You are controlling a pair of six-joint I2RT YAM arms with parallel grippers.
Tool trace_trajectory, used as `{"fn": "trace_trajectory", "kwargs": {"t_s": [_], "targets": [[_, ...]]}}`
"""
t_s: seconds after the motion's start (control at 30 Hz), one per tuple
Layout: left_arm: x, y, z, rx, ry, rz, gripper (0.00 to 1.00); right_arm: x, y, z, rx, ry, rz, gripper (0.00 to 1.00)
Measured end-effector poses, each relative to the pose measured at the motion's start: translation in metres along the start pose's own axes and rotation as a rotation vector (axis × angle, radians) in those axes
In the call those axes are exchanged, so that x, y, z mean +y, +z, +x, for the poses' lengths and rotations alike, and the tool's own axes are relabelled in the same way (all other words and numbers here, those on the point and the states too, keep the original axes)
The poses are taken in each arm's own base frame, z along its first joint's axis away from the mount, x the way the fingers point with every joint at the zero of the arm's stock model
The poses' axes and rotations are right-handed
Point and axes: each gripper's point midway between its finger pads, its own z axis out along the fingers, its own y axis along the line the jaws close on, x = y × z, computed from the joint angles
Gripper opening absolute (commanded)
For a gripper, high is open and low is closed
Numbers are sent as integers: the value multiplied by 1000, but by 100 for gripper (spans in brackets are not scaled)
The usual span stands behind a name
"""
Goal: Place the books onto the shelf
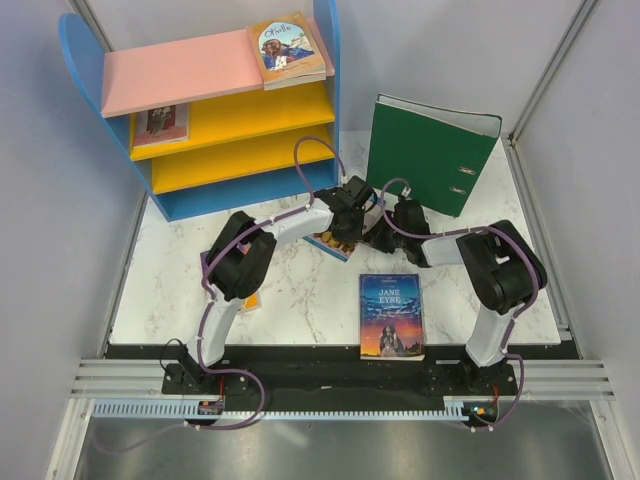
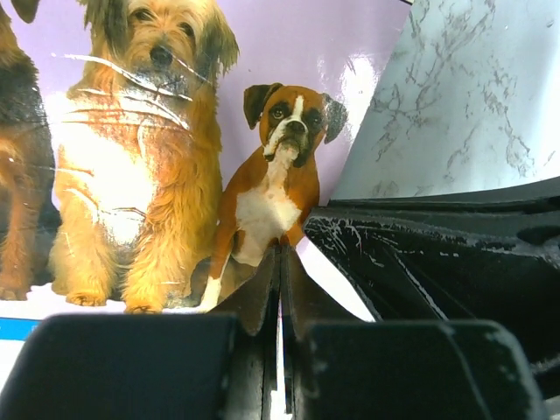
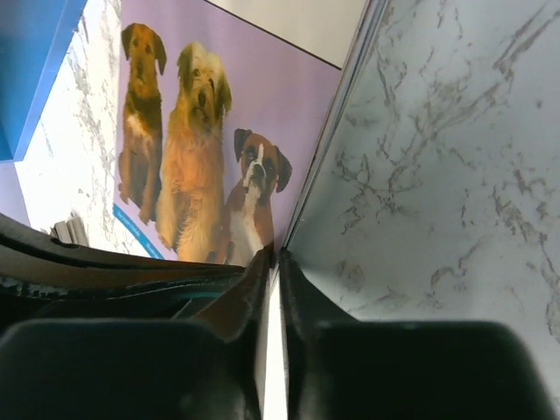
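Note:
A thin book with three dogs on a pale purple cover point(image 2: 289, 61) point(image 3: 192, 175) lies flat on the marble table, mostly hidden under both grippers in the top view point(image 1: 334, 246). My left gripper point(image 1: 350, 215) point(image 2: 282, 249) is shut and empty, its tips at the cover near the lower right corner. My right gripper point(image 1: 385, 226) point(image 3: 274, 254) is shut on the same book from the other side, close beside the left one. The shelf point(image 1: 180, 70) stands at the back left. "Othello" point(image 1: 287, 47) lies on its pink top and another book point(image 1: 160, 122) on the upper yellow board. "Jane Eyre" point(image 1: 391, 315) lies flat near the front.
A big green binder point(image 1: 430, 150) stands upright at the back right, just behind the right gripper. One more book point(image 1: 251, 301) lies on the table under the left arm, mostly hidden. Grey walls close in the table point(image 1: 300, 290) on both sides.

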Motion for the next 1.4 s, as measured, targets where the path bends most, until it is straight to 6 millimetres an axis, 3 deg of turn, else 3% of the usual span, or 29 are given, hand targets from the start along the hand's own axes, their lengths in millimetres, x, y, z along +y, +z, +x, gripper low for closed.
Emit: {"fn": "trace_trajectory", "kwargs": {"t_s": [0.17, 0.33, 0.47, 0.7, 0.77, 0.93, 1.03, 1.07, 1.27, 1.4], "targets": [[4, -2, 1, -4, 6, -22, 2, 1, 1, 3, 4, -6, 1, 4], [22, -12, 7, -4, 19, -90, 2, 9, 1, 14, 34, -20, -23, 2], [52, -26, 8, 11, 22, -163, 2, 15, -4, 17, 46, -38, -41, 2], [128, -32, -15, 1, -68, -278, 2, 27, -25, 15, 53, -89, -60, 2], [141, -34, -17, 9, -69, -300, 2, 32, -34, 15, 59, -111, -67, 2], [130, -31, -9, 32, -38, -271, 2, 44, -57, 14, 72, -158, -82, 2], [119, -27, 6, 53, -5, -261, 2, 45, -67, 16, 85, -182, -77, 19], [113, -27, 10, 54, 6, -249, 2, 43, -69, 18, 93, -185, -69, 29], [91, -32, 31, 49, 56, -217, 2, 9, -64, 36, 167, -158, 34, 61], [89, -32, 33, 43, 60, -209, 2, -10, -56, 43, 194, -99, 72, 63]]}}
